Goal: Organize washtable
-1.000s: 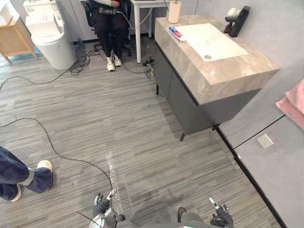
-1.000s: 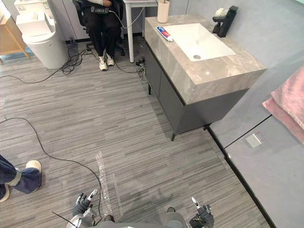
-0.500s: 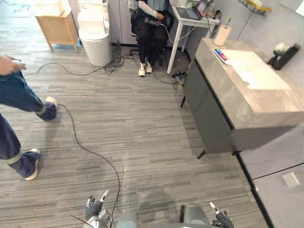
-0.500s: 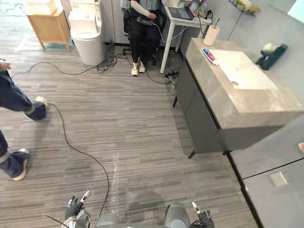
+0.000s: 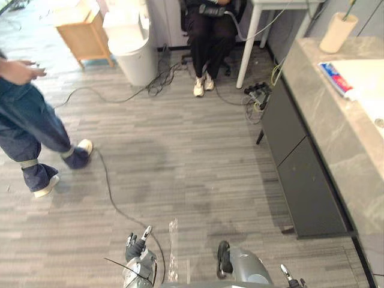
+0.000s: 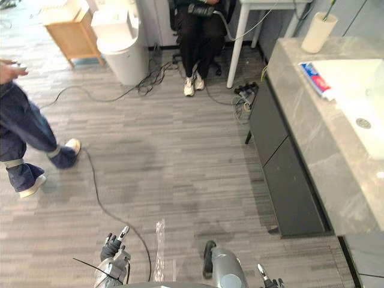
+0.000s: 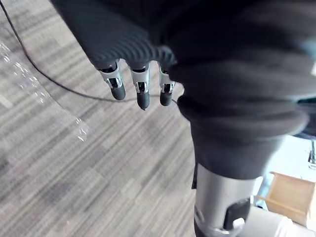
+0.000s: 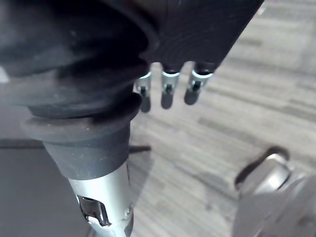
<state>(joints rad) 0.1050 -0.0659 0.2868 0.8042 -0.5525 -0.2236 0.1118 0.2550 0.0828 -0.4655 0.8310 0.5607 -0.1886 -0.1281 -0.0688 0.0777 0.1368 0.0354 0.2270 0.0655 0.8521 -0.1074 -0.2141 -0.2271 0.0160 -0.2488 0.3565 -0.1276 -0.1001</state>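
Observation:
The washtable [image 6: 312, 144] stands at the right: a grey marble top on a dark cabinet, with a white sink [image 6: 360, 96] set in it. A red, white and blue toothpaste tube [image 6: 314, 79] lies on the top beside the sink. A beige cup [image 6: 318, 31] with a stick in it stands at the far end. My left hand [image 5: 137, 247] is held in front of me, well above the floor, far from the washtable, its fingers [image 7: 140, 91] straight and holding nothing. My right hand [image 6: 267, 281] hangs low, fingers [image 8: 168, 91] straight and free.
A person in blue jeans [image 5: 30, 132] stands at the left. Another person [image 5: 210, 36] sits at the back by a white table leg [image 5: 246, 48]. A white toilet [image 5: 129, 42], a wooden cabinet [image 5: 81, 30], floor cables [image 5: 114, 198] and a power strip [image 5: 255, 93] are also there.
The camera has swung, so the washtable now sits at the right edge. The person in jeans has stepped nearer to the middle. My right hand still hangs low.

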